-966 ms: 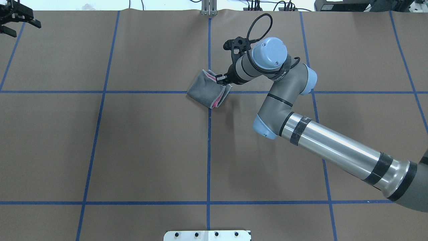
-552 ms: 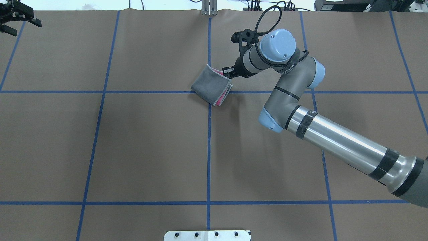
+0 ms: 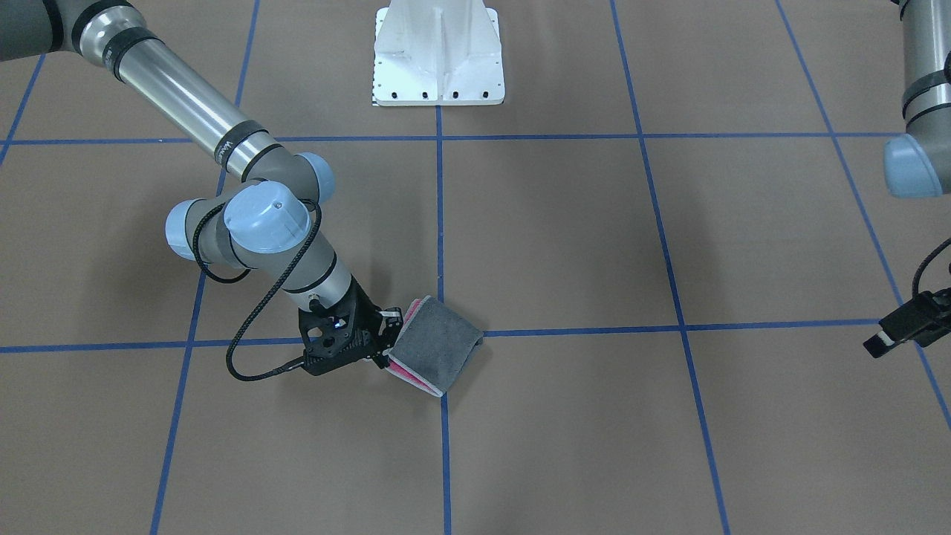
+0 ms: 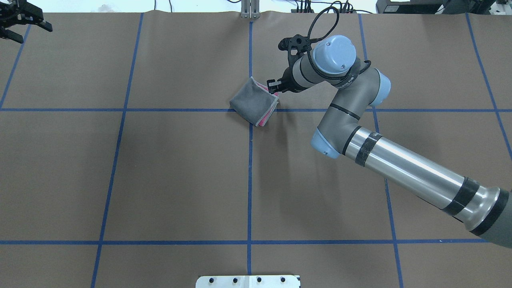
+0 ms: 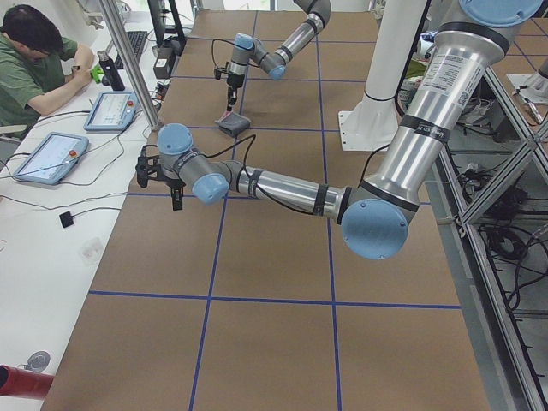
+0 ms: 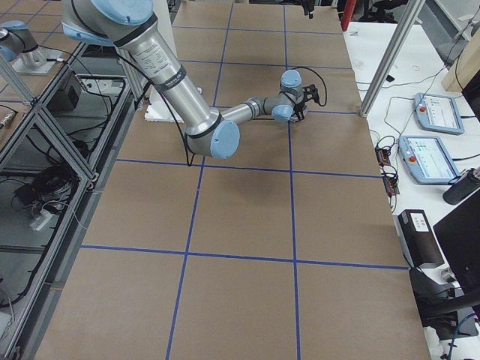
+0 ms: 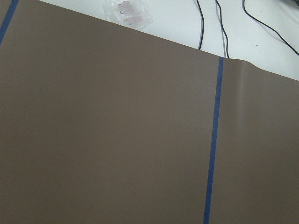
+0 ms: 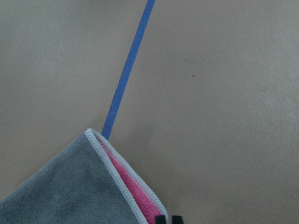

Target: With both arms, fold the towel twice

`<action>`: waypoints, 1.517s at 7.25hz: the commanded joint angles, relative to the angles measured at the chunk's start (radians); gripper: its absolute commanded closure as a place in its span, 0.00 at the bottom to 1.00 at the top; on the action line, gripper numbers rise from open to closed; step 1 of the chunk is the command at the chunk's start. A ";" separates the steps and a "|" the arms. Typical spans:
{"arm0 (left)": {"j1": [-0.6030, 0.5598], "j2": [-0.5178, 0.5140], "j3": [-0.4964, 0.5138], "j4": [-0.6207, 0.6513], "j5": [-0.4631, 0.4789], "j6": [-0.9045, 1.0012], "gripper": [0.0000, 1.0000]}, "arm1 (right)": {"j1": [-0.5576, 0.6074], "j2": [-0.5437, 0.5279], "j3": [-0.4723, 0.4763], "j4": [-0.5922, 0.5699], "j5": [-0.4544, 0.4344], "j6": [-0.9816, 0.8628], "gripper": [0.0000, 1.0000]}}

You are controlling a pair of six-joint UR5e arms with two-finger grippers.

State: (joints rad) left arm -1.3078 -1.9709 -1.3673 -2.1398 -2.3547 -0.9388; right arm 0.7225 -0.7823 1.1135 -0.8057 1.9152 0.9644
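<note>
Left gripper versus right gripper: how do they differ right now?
The right gripper is at the towel in the middle of the table; the left gripper hangs at a far corner, away from it. The right gripper's fingertips are nearly together on the towel's edge, apparently opening to let it go; the left gripper's look spread. Both are black and two-fingered.

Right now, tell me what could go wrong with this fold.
1. The right tool seems to be letting go of the towel's edge layers; pulling away could drag them and open the fold.
2. The left tool is parked at the far corner, so nothing pins the towel down.
</note>
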 commanded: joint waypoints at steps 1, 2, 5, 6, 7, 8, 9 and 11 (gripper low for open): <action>0.004 0.000 0.000 0.000 0.000 -0.002 0.00 | 0.000 0.017 0.015 -0.001 0.008 0.025 0.00; 0.004 0.000 0.000 0.000 0.000 -0.002 0.00 | 0.000 0.035 0.022 -0.003 0.010 0.071 0.00; 0.004 0.000 -0.004 0.000 0.000 -0.003 0.00 | -0.023 0.045 0.026 -0.006 0.004 0.109 0.99; 0.005 -0.008 -0.001 0.000 0.000 -0.003 0.00 | -0.034 0.046 0.026 -0.006 0.001 0.109 1.00; 0.005 -0.009 0.000 0.001 0.000 -0.003 0.00 | -0.047 0.048 0.026 -0.009 -0.001 0.109 1.00; 0.005 -0.011 0.000 0.001 0.000 -0.003 0.00 | -0.061 0.054 0.025 -0.010 -0.004 0.109 1.00; 0.005 -0.011 -0.001 0.001 0.000 -0.003 0.00 | -0.070 0.061 0.025 -0.013 -0.005 0.108 1.00; 0.005 -0.011 -0.001 0.003 0.000 -0.005 0.00 | -0.095 0.093 0.006 -0.023 -0.047 0.109 1.00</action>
State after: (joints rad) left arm -1.3024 -1.9818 -1.3681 -2.1380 -2.3547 -0.9423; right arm 0.6413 -0.7092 1.1319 -0.8208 1.8890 1.0734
